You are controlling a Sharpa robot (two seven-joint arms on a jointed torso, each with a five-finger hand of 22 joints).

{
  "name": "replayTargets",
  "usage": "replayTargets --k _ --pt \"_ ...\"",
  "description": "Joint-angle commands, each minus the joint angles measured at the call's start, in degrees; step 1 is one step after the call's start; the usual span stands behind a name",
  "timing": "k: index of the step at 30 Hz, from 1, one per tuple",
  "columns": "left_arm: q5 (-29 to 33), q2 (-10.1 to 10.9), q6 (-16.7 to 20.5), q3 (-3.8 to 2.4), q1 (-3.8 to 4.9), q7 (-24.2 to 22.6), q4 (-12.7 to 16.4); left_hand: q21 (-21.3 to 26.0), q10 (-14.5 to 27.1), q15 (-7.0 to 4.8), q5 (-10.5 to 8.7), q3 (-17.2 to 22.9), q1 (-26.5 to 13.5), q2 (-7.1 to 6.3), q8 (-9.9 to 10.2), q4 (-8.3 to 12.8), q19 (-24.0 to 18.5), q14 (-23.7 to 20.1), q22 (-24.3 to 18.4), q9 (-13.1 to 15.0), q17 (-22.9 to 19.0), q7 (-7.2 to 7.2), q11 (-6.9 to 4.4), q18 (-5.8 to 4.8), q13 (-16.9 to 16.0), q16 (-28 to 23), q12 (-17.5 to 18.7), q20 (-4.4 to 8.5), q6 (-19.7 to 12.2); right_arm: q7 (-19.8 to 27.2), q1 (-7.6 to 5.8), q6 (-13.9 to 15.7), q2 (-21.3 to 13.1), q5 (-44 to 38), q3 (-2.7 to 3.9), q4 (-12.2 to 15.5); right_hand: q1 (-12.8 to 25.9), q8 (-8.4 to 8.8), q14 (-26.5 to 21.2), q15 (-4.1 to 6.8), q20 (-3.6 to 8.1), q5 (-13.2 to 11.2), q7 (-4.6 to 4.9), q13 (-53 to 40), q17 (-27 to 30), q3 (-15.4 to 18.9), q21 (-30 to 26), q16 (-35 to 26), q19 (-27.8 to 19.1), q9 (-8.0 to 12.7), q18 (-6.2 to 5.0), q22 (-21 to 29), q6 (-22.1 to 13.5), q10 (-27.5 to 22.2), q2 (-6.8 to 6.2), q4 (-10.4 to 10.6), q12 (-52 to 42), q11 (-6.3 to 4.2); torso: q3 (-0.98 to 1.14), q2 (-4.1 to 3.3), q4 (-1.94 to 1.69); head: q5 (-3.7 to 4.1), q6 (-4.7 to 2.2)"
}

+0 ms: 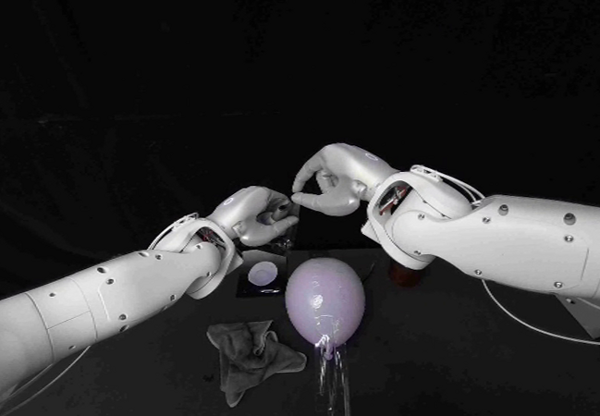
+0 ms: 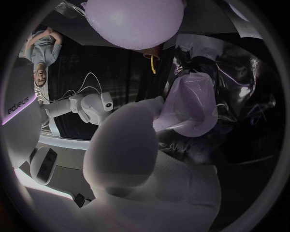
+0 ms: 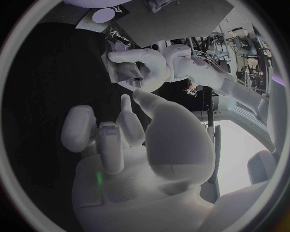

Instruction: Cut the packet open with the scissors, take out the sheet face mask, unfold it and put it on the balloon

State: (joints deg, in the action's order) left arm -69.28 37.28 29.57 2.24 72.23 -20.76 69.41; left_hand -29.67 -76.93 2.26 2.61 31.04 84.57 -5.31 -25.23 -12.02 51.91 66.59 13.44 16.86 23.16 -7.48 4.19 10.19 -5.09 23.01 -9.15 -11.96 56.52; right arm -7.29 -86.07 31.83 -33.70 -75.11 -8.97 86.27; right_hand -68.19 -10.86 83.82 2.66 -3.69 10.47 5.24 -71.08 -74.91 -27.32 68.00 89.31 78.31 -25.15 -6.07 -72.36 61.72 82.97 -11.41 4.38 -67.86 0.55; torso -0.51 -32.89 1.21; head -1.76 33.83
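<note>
Left hand (image 1: 258, 214) pinches the pale mask (image 2: 190, 104) above the balloon (image 1: 325, 299). Right hand (image 1: 329, 184) is just beside it; its grip cannot be told

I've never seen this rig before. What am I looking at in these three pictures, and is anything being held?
This is a two-armed robot at a black table. One picture looks down from its head; the two round ones come from cameras behind the wrists. On the table are a balloon, a crumpled grey cloth and a dark card with a white disc. The left robot hand grips a pale filmy sheet, probably the mask. The right robot hand reaches to it; whether it grips is unclear.
</note>
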Motion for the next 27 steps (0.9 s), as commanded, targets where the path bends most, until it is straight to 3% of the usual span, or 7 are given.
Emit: replayTargets --k 1,11,15,16,21,27 --pt "-0.21 -0.16 1.17 -0.11 0.14 0.38 0.23 -0.44 -1.03 -0.42 0.22 -0.4 0.53 -0.13 -0.33 0.08 0.11 0.17 0.23 3.59 0.27 0.17 -0.5 0.12 -0.11 0.51 -0.35 0.41 0.33 -2.63 0.16 1.99 0.35 -8.78 0.04 0.24 0.96 -0.66 5.92 0.39 0.29 -3.86 -0.19 -2.24 -13.79 1.2 0.45 0.06 0.21 -0.65 1.04 -0.35 0.51 1.04 -0.78 0.5 -2.25 -0.13 0.0 0.01 0.01 0.05 0.07" --pt "-0.22 -0.2 1.14 -0.11 0.14 0.49 0.41 -0.88 -1.18 -0.52 0.22 -0.51 0.58 -0.12 -0.57 0.06 0.02 0.14 0.5 3.93 0.57 0.26 -0.59 0.11 -0.19 0.97 -0.57 0.51 0.29 -5.2 0.61 3.57 1.15 -15.59 0.04 0.21 0.94 -2.48 5.93 0.74 0.64 -5.31 -0.75 -4.47 -13.87 2.88 1.44 0.11 0.49 -2.43 1.22 -1.48 1.04 1.59 -1.17 1.25 -4.27 -0.55 0.0 0.04 0.01 0.0 0.22" --pt "-0.22 -0.21 1.05 -0.12 0.14 0.56 0.48 -1.06 -1.21 -0.55 0.22 -0.54 0.63 -0.11 -0.66 0.07 -0.04 0.09 0.62 4.08 0.69 0.29 -0.63 0.11 -0.22 1.16 -0.64 0.55 0.26 -6.09 0.78 4.02 1.59 -17.45 0.03 0.02 0.26 -5.0 5.93 1.25 1.0 -6.54 -1.63 -5.42 -13.88 4.2 1.76 0.11 0.58 -4.86 1.25 -1.96 2.09 1.85 -1.16 1.57 -4.98 -1.2 0.01 0.06 0.05 -0.01 0.3" --pt "-0.22 -0.22 1.03 -0.12 0.14 0.57 0.49 -1.19 -1.24 -0.57 0.22 -0.54 0.67 -0.1 -0.73 0.09 -0.08 0.07 0.7 4.19 0.77 0.31 -0.65 0.11 -0.24 1.28 -0.7 0.57 0.25 -6.3 0.83 4.13 1.7 -17.78 0.03 -0.01 -0.12 -6.64 5.94 1.63 1.35 -6.49 -2.11 -5.85 -13.93 4.96 1.96 0.14 0.66 -6.84 1.28 -2.26 1.99 1.98 -1.04 1.87 -5.26 -1.64 0.01 0.04 0.05 -0.02 0.27" --pt "-0.22 -0.26 1.0 -0.12 0.14 0.63 0.58 -1.3 -1.26 -0.59 0.22 -0.55 0.71 -0.08 -0.78 0.1 -0.11 0.05 0.77 4.27 0.83 0.33 -0.67 0.11 -0.26 1.38 -0.75 0.6 0.24 -7.27 1.06 4.45 2.15 -19.2 0.03 -0.1 -1.14 -10.71 5.96 2.25 1.97 -6.43 -2.93 -7.05 -14.01 6.25 2.26 0.18 0.84 -11.88 1.37 -2.86 0.83 2.44 -0.57 3.0 -6.18 -2.38 0.01 0.01 -0.01 0.02 0.22" --pt "-0.22 -0.28 0.98 -0.12 0.14 0.68 0.66 -1.43 -1.29 -0.62 0.22 -0.56 0.74 -0.07 -0.84 0.12 -0.14 0.03 0.85 4.37 0.91 0.34 -0.69 0.11 -0.28 1.49 -0.8 0.63 0.23 -8.21 1.22 4.36 2.51 -20.89 0.03 -0.46 -2.03 -13.36 5.97 2.56 2.25 -6.66 -3.4 -7.67 -14.06 6.74 2.6 0.21 1.08 -14.95 1.48 -3.39 -0.13 2.66 -0.52 3.89 -6.55 -2.72 -0.02 0.03 0.01 -0.02 0.33"
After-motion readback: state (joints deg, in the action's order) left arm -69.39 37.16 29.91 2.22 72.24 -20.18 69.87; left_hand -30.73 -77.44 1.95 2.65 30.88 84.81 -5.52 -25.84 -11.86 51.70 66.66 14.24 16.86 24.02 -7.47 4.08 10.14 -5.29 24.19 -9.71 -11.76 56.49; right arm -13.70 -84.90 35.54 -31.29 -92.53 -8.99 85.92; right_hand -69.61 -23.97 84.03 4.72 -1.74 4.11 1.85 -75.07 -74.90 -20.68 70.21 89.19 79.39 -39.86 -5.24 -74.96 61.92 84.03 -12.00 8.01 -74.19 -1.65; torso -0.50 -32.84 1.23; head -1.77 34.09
